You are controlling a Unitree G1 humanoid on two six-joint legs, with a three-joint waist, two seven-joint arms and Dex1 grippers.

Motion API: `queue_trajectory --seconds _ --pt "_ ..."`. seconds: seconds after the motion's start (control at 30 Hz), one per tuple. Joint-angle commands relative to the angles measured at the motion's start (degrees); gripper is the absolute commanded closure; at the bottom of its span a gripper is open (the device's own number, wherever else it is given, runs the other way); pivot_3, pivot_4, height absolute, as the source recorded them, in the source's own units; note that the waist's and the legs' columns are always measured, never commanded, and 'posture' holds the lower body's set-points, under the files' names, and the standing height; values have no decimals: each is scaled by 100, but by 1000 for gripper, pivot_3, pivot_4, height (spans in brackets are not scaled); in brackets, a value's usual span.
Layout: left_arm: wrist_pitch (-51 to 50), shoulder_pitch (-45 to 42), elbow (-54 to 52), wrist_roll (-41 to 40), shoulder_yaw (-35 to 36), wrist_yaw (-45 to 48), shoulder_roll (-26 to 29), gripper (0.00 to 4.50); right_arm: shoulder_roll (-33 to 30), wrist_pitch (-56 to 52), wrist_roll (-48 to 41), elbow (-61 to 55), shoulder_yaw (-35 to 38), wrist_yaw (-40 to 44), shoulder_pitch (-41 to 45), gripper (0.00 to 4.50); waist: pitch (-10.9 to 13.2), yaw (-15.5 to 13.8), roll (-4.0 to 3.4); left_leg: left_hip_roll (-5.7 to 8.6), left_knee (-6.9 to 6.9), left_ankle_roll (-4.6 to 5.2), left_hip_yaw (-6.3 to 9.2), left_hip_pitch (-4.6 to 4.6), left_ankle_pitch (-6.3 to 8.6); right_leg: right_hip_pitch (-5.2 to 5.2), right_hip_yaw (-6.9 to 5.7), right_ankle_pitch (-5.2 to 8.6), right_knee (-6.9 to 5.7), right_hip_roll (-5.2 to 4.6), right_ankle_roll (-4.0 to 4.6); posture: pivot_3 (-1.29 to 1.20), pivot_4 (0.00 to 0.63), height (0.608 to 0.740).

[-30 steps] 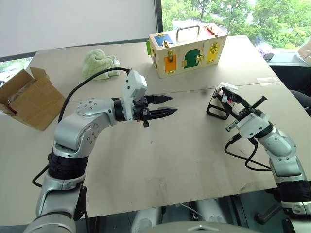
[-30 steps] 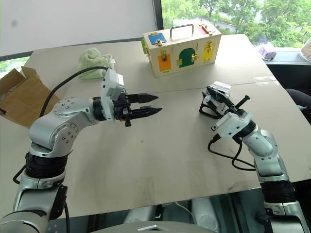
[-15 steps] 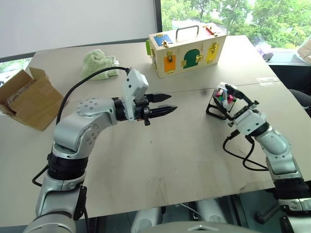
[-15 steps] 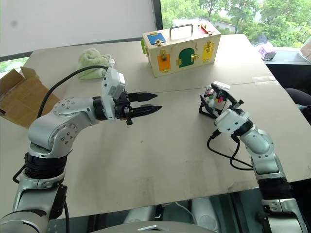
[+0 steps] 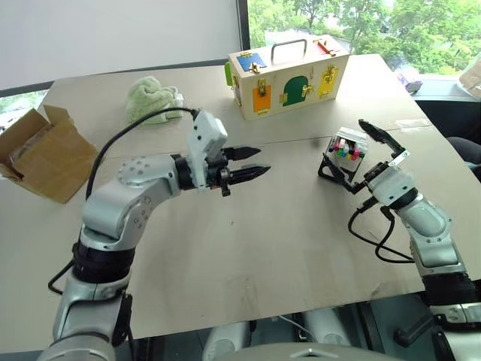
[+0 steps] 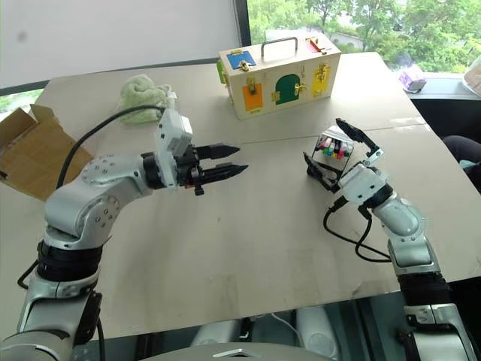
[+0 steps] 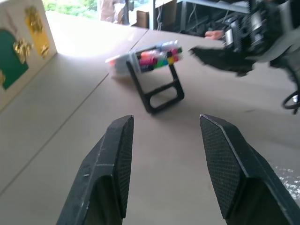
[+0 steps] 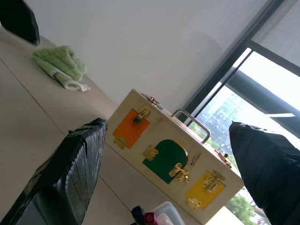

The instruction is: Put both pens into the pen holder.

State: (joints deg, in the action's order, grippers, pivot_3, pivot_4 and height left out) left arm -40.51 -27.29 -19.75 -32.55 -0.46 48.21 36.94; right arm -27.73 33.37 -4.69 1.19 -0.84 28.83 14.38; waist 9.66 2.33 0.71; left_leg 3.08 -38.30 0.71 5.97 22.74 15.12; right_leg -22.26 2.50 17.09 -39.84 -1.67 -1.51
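On the right side of the tabletop (image 5: 285,226), the pen holder (image 5: 344,156) stands tilted on its black wire frame, coloured caps showing in its white top, and the right tool (image 5: 371,155) sits just beside it with its fingers spread wide and nothing between them. Over the middle of the tabletop, well apart from the holder, the left tool (image 5: 252,163) hangs level with its fingers parted and empty, pointing toward the holder. Behind them stands a wooden box (image 5: 289,74) with coloured doors, a green cloth (image 5: 152,98) to its left.

Bright daylight from the windows (image 5: 361,22); wrist views slightly soft.
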Motion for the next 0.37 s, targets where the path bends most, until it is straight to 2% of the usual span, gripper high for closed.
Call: queue_trajectory --seconds 0.03,0.1,0.17,0.3,0.37 --pt "763 846 -245 475 282 -182 117 2209 -331 -1403 -1663 -1064 -362 1128 -525 57 -1 -7 -3 -1 0 0 0 0 0 0 1 0 1 0 0 0 150 740" --pt "714 1454 -452 80 698 -328 -122 2209 -708 -2257 -2302 -1417 -415 1640 -976 57 0 -26 -5 -2 2 2 1 0 1 1 1 0 6 -2 1 0 150 740" --pt "983 2059 -632 197 876 -483 -257 2209 -1033 -2713 -2475 -1438 -381 2005 -1335 57 0 -54 -1 -2 1 10 2 4 6 3 -1 0 12 -7 1 0 150 740" --pt "1318 2843 -661 604 894 -754 -305 2209 -1063 -2827 -2420 -929 -209 2291 -1554 57 0 -130 -1 -1 -1 33 3 -6 19 12 -4 -1 7 -12 1 0 150 740" --pt "1313 2938 -728 653 842 -819 -269 2209 -995 -2736 -2307 -632 -173 2394 -1502 57 1 -150 -3 0 -1 33 4 -24 20 25 -5 -1 2 -11 1 0 150 740"
